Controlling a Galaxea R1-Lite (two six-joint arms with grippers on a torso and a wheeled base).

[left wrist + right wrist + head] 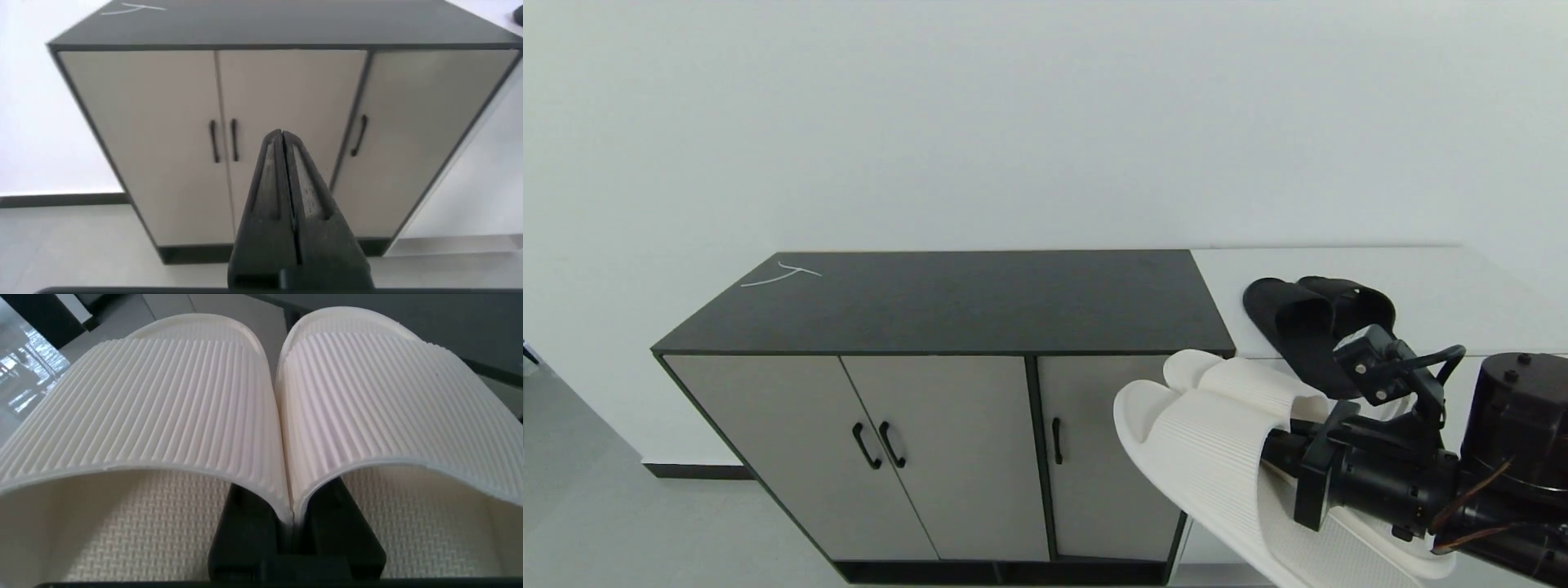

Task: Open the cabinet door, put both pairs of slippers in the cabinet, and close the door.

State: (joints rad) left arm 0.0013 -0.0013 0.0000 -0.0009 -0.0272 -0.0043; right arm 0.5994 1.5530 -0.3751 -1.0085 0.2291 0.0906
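Ribbing runs fine across the broad straps of the white slippers (1217, 433); their insoles are dimpled, and the material looks like soft moulded foam. The right hand (292, 527) holds the pair side by side, pinching the two adjoining strap edges, in the air before the right front corner of the cabinet (947, 302). Their heels are cut off at the frame edge. The black slippers (1311, 314) lie on the white tabletop (1421, 278) just right of the cabinet, partly hidden by the arm. The cabinet has a matt black top and three grey doors (964, 457) with black handles, all shut. The left hand (281, 143), fingers pressed together around nothing, faces the cabinet's front.
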